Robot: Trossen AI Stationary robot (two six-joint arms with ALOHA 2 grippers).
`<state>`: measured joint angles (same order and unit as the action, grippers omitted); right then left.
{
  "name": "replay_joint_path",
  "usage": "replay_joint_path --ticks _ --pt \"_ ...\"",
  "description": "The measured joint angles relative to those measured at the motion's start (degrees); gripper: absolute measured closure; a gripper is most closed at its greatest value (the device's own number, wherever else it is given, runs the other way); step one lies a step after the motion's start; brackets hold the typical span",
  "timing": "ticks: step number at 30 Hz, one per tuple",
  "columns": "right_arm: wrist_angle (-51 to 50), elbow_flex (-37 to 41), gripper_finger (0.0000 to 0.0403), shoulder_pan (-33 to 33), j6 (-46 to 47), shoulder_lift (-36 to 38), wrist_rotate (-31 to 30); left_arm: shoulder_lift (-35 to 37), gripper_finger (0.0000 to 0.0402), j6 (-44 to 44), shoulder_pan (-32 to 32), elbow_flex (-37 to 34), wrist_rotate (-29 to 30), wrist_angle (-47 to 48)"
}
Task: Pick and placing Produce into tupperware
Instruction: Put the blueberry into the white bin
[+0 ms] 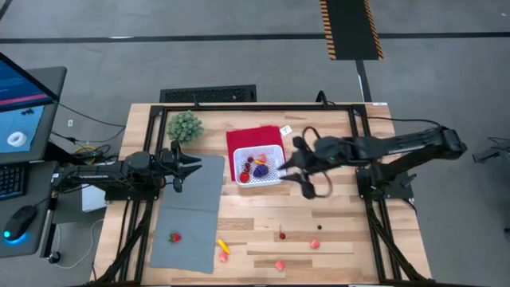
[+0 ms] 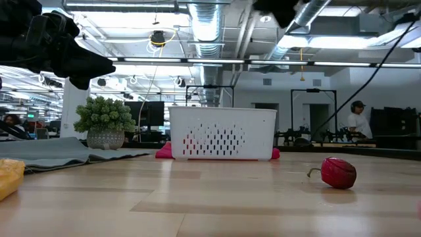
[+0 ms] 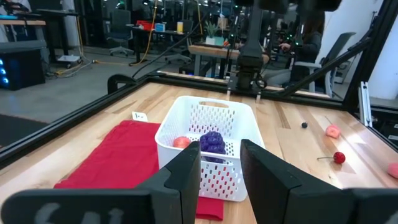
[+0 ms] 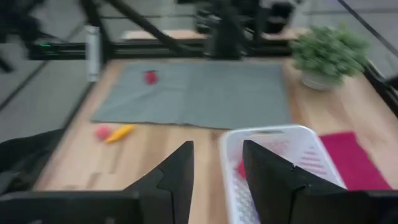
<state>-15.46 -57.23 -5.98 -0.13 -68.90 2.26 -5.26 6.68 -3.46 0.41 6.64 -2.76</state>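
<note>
right gripper (image 1: pixel 280 165): fingers parted, empty, over the tupperware's (image 1: pixel 260 165) near rim | left gripper (image 1: pixel 194 165): slightly parted, empty, waiting | produce: some inside, strawberry (image 1: pixel 174 237) and cherry (image 2: pixel 338 172) lie well apart | probably light, hard, roll-prone; pinch across the body.

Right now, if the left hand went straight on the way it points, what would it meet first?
Most likely the near wall of the white basket; the left hand, fingers apart and empty, aims at it over the grey mat. Height is unclear.
</note>
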Motion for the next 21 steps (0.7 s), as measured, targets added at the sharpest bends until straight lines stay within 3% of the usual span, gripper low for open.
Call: replay_joint_path --ticks 7,12,16,21 --pt "2.61 9.07 0.0268 -6.96 0.41 9.69 -0.39 0.0 0.0297 0.0 0.0 0.0 -0.01 0.0" --pt "9.37 17.66 0.0284 -11.73 5.87 14.16 -0.76 0.0 0.0297 0.0 -0.02 -0.01 0.01 -0.02" --pt "9.08 22.31 0.0291 -15.94 16.23 13.8 -6.94 0.0 0.0297 0.0 0.0 0.0 0.0 -0.02" --pt "-2.42 22.17 0.0292 -19.59 31.35 7.97 -14.63 0.0 0.0297 0.0 0.0 0.01 -0.01 0.0"
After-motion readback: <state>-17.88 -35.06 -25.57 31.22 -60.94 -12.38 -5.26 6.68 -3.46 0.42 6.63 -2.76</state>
